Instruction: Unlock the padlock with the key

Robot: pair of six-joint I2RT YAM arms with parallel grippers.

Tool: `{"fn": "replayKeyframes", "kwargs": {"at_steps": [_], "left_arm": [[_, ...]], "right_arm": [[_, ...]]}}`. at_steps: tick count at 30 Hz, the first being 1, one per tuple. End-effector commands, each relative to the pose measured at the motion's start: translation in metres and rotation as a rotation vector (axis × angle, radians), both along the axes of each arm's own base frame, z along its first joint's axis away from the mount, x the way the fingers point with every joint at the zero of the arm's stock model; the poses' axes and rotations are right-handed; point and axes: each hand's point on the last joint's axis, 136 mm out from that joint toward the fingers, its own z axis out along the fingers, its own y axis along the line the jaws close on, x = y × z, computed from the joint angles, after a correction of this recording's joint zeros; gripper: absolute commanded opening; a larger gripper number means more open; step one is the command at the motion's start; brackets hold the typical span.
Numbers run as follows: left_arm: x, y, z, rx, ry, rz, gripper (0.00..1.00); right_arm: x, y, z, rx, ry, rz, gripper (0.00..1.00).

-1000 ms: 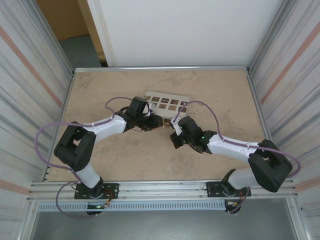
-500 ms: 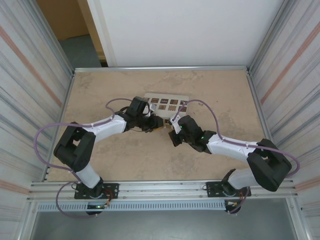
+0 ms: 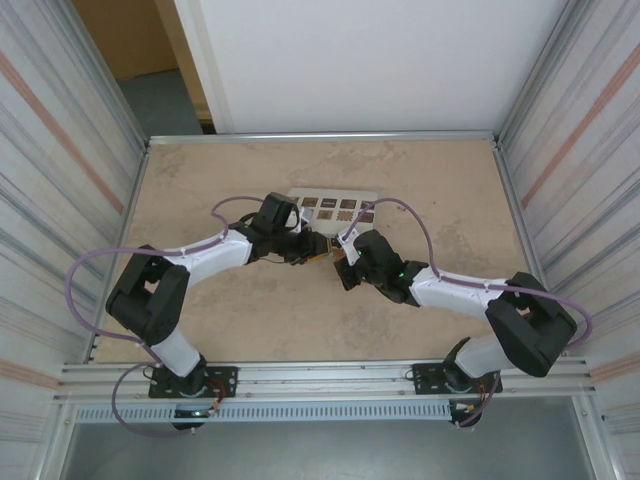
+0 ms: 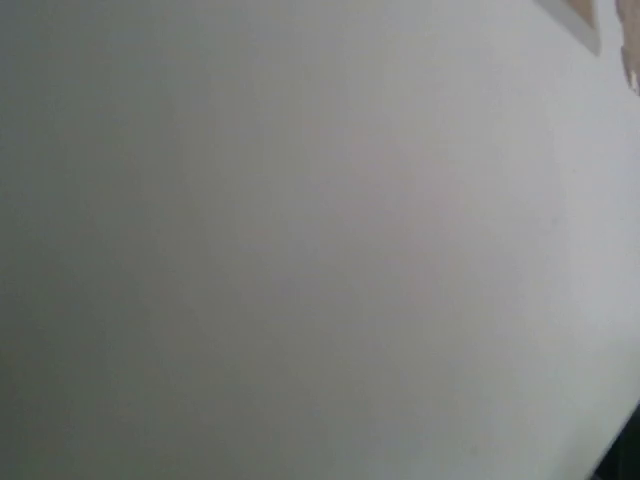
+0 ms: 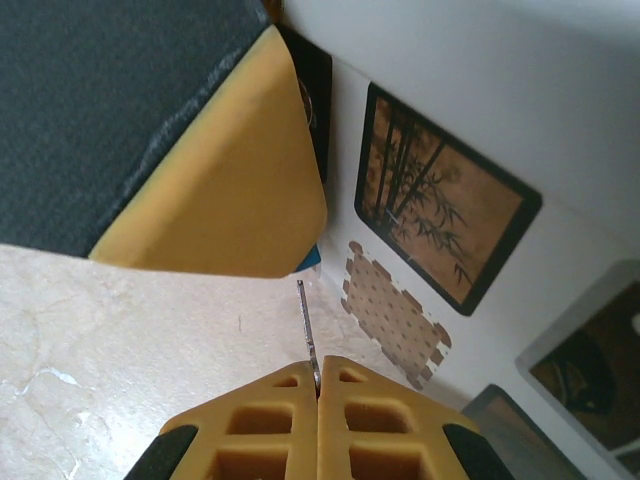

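Observation:
My right gripper (image 5: 318, 372) is shut on the key (image 5: 305, 320), whose thin silvery blade sticks straight out from between the yellow fingertips. The blade's tip ends just short of a blue corner of the padlock (image 5: 311, 258). The rest of the padlock is hidden under the left gripper's yellow pad (image 5: 215, 190). From above, the left gripper (image 3: 314, 250) and right gripper (image 3: 343, 266) nearly meet at mid-table, in front of the white box. The left wrist view is a blank pale surface.
The white box (image 3: 335, 204) with dark squares lies just behind both grippers; its bamboo picture (image 5: 440, 210) and a perforated patch (image 5: 395, 315) are right of the key. Bare tan tabletop (image 3: 280, 320) stretches in front, with metal walls on both sides.
My right gripper has crept up and left with the key, closing on the left gripper. The white box has turned slightly, to lie more level.

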Motion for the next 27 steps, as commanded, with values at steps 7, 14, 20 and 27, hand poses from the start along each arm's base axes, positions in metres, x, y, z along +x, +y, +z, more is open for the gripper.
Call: {"fn": "replayKeyframes", "kwargs": {"at_steps": [7, 14, 20, 27], "left_arm": [[-0.004, -0.011, 0.036, -0.077, -0.025, -0.039, 0.09], [-0.005, -0.01, 0.034, -0.074, -0.023, -0.037, 0.09], [-0.004, -0.01, 0.035, -0.076, -0.024, -0.034, 0.09], [-0.004, -0.01, 0.033, -0.074, -0.021, -0.035, 0.1]], "right_arm": [[0.006, 0.004, 0.005, 0.03, -0.02, 0.008, 0.0], [0.004, 0.004, 0.007, 0.041, -0.016, 0.019, 0.0], [-0.001, 0.003, 0.005, 0.047, 0.0, 0.026, 0.0], [-0.006, 0.001, 0.005, 0.053, 0.006, 0.029, 0.0]]}}
